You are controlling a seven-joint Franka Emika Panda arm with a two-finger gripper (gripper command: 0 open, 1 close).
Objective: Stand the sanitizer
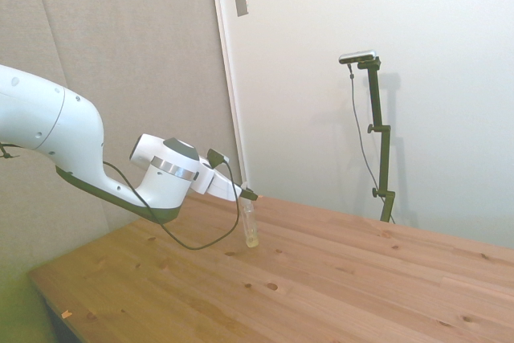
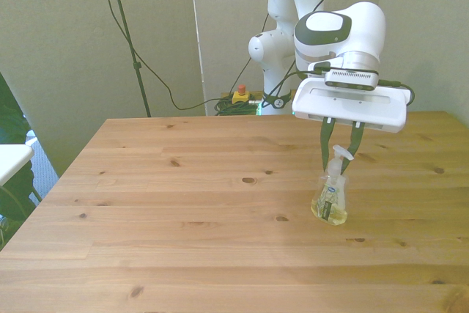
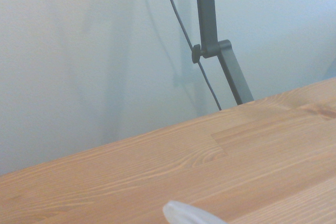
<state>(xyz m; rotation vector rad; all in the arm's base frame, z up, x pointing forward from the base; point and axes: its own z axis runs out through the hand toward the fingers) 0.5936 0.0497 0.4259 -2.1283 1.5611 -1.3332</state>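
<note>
upright sanitizer (image 2: 330, 199), label unreadable, cap in pincer (image 2: 339, 154)

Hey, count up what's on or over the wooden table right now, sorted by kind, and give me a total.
Sanitizer bottles: 1, the sanitizer, upright with its base on the table.
Grippers: 1, the gripper, closed on the bottle's neck.
Total: 2.

We note a knotty pine table (image 2: 183, 203), plain pale walls (image 1: 418, 14), a grey padded panel (image 1: 120, 38), a white vertical trim strip (image 1: 227, 78), a small grey wall plate (image 1: 241, 1), even soft lighting
</note>
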